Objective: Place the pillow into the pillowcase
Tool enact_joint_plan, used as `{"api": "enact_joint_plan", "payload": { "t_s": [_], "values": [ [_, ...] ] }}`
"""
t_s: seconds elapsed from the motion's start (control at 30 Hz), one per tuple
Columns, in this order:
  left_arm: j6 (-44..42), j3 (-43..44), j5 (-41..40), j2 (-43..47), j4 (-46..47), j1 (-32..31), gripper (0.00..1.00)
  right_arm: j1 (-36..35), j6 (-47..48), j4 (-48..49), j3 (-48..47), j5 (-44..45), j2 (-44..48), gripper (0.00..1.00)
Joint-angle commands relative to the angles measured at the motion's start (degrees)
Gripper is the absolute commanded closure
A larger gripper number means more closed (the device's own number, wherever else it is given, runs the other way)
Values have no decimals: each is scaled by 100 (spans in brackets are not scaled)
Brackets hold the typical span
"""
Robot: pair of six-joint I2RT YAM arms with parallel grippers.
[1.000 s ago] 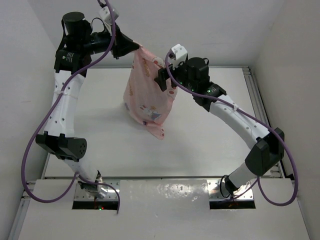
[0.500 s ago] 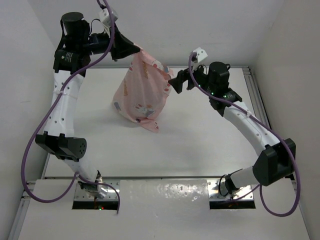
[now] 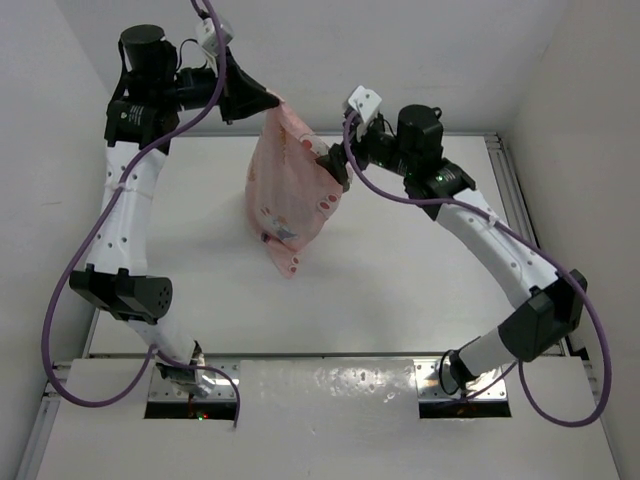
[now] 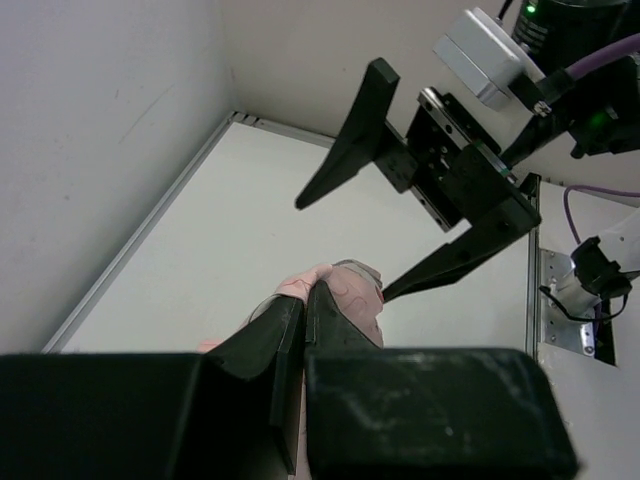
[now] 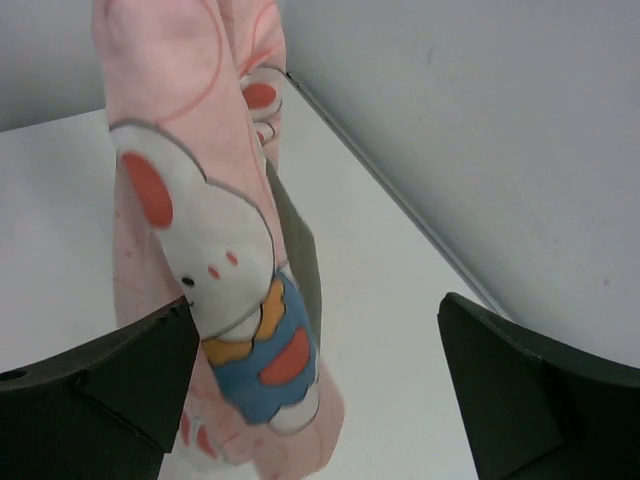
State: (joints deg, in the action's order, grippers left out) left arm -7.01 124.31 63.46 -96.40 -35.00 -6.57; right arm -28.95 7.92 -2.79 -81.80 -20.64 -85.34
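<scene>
The pillowcase (image 3: 290,185) is hanging in the air over the far middle of the table (image 3: 190,230). Its long axis is running nearly straight down, from a pinched top corner to a low corner pointing toward the near side. Whether that low corner is touching the table cannot be told. The case is hanging as loose cloth, and no pillow can be seen in it.

The left claw (image 3: 270,100) is gripping the top corner of the pillowcase, pressed tight together on a bunch of pink fabric. The right claw (image 3: 335,168) is standing spread wide at the case's right edge, partway down, and is clamping nothing.

The right wrist view is showing a narrow olive-grey strip of the cloth in a gap between the pink folds. That view is also showing the printed rabbit side hanging between the right claw's two fingers, against or just beside the one at the picture's left and well apart from the other. The left wrist view is showing the left claw's grip on the fabric up close, with one tip of the spread right claw just beside the pinched bunch. The overhead view alone is giving the whole hanging length of the case.
</scene>
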Motion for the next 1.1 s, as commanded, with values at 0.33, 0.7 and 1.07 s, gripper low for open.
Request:
{"api": "enact_joint_plan", "payload": {
  "t_s": [0.33, 0.7, 1.07],
  "values": [
    [648, -170, 175, 543, 1328, 199, 100, -6, -18, -926, -496, -889, -528, 100],
    [2202, 425, -1503, 429, 3366, 648, 100, 347, -1285, 15, -2847, 1027, 132, 100],
    [1537, -931, -1773, 886, 2737, 296, 100, 11, -1091, -341, -1961, 1449, 538, 100]
  ]
}}
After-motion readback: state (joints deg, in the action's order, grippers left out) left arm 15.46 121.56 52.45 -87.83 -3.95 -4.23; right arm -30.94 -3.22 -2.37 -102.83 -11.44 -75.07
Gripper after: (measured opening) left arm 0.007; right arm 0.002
